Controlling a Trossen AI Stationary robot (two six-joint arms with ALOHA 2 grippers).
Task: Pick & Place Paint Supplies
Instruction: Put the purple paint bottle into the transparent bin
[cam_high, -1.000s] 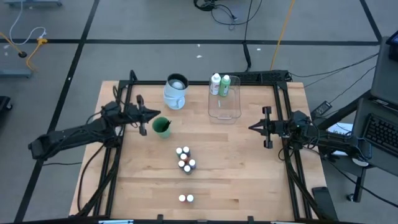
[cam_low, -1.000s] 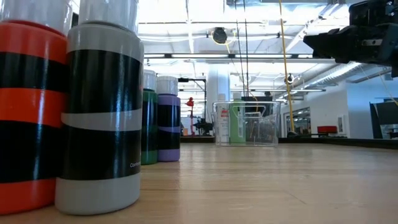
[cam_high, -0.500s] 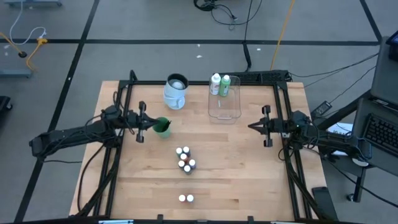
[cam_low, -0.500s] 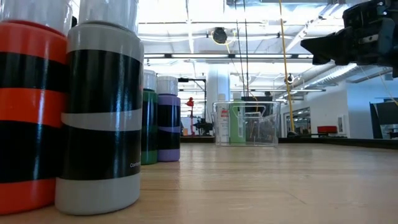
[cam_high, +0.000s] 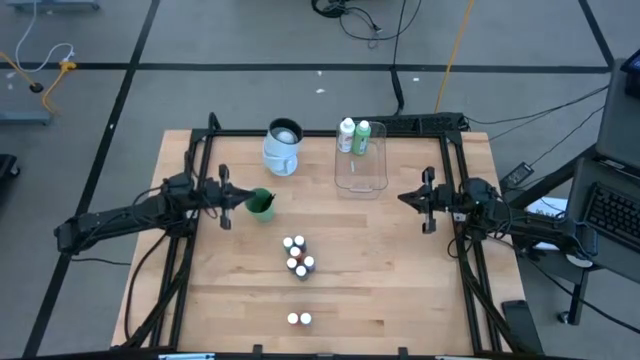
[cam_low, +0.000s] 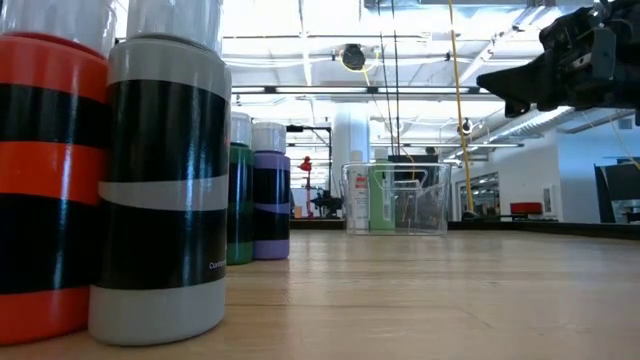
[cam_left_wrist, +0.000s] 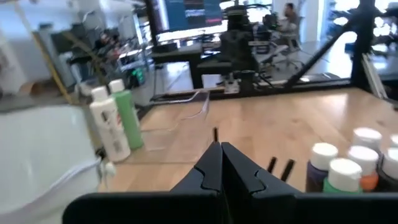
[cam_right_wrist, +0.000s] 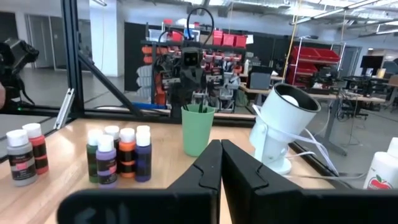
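Observation:
Several small white-capped paint bottles (cam_high: 297, 255) stand mid-table, and two more (cam_high: 299, 319) stand near the front edge. In the low view they loom close (cam_low: 165, 190). A white bottle (cam_high: 347, 135) and a green bottle (cam_high: 362, 137) stand at the far end of the clear tray (cam_high: 362, 172). A green cup (cam_high: 262, 203) holds brushes (cam_right_wrist: 198, 107). My left gripper (cam_high: 243, 197) is shut and empty just left of the cup, pointing level at it. My right gripper (cam_high: 402, 198) is shut and empty, level, right of the tray.
A white tilted canister (cam_high: 283, 147) on a stand sits far left of the tray. A black frame (cam_high: 452, 190) runs along the table's left, far and right sides. Bare wood (cam_high: 380, 280) lies between the small bottles and the right rail.
My left gripper has sunk a little and shifted slightly toward the table's front edge, staying shut. My right gripper has rolled about its own pointing line without shifting place. The bottles, cup and tray have not moved.

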